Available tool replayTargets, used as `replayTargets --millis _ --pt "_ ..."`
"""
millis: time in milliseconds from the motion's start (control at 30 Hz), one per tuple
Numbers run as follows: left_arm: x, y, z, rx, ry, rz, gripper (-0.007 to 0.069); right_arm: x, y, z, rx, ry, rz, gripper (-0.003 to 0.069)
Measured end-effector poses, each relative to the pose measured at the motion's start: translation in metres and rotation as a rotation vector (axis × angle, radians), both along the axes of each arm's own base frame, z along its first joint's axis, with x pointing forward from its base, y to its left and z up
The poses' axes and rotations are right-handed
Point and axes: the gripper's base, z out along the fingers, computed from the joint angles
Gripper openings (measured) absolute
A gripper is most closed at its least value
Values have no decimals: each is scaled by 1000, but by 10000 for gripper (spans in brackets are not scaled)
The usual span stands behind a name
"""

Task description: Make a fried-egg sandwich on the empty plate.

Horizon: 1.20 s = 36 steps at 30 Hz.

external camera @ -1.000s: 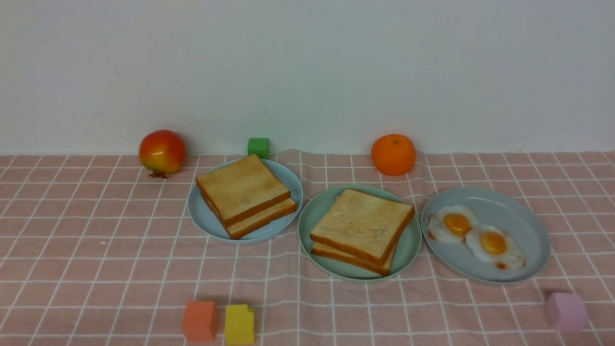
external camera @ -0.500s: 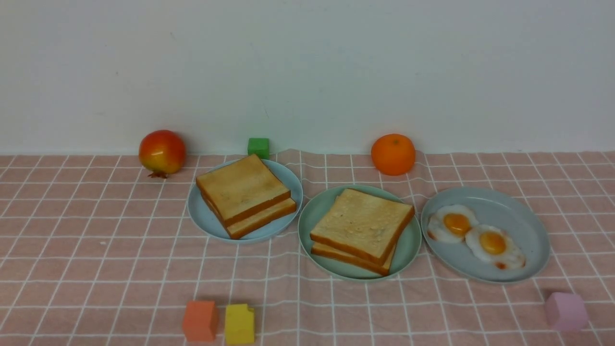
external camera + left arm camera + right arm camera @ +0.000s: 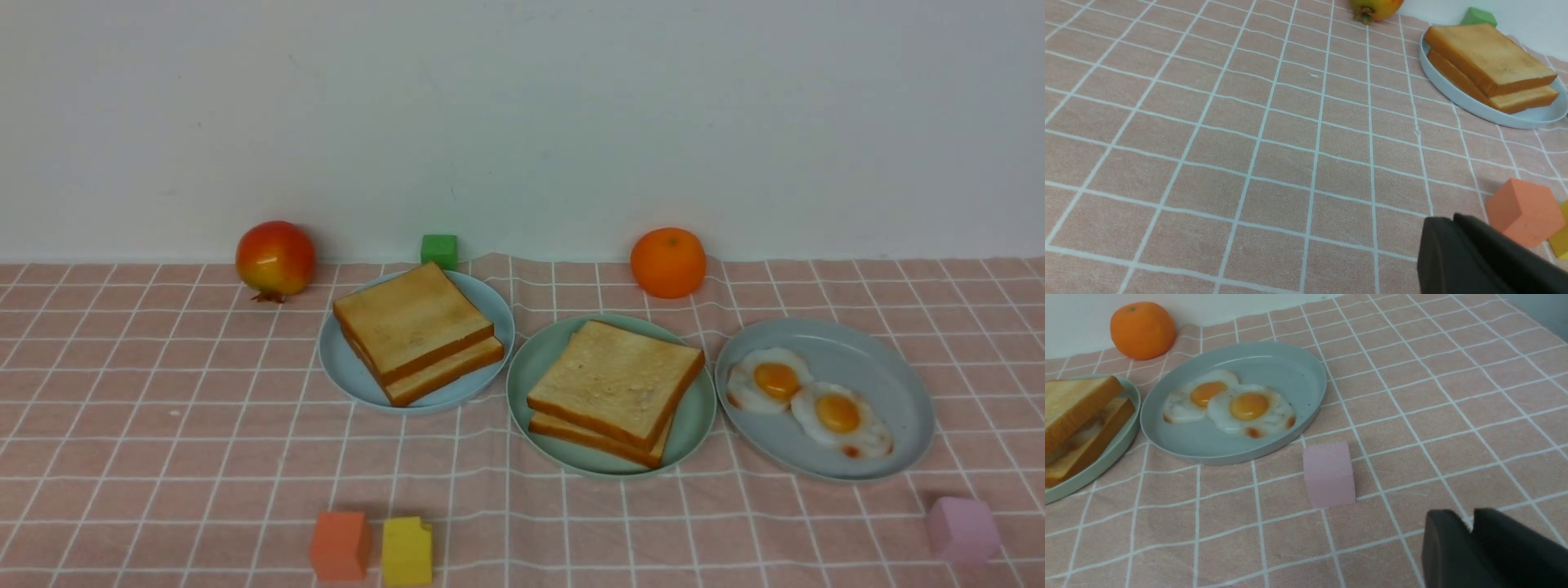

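I can read no text, label, brand, number or sign in any of my three views: nothing legible is printed on the plates, the toast, the fried eggs, the fruit, the blocks or the checked cloth, and my own end effectors show me no lettering either.

Left gripper (image 3: 1453,222): only fingertips showing, dark grey to near-black, matte-looking, no gloss catching. Ends are looking blunt with slightly rounded corners; faces are running long and smooth, edges blurring. Near finger is reading a bit greyer, other one is going darker toward the frame edge. Right gripper (image 3: 1468,518): same kind of fingers showing, charcoal grey on one, blacker on the other, blunt rounded ends, plain sides widening away from the tips. Both pairs are blurring, so fine surface detail is staying too soft to tell.
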Motion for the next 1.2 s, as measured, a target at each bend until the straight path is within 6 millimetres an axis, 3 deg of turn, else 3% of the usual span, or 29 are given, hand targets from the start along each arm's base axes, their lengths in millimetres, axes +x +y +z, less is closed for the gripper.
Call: replayTargets --millis 1200 --pt "0 0 0 0 0 0 101 0 0 0 0 -1 0 185"
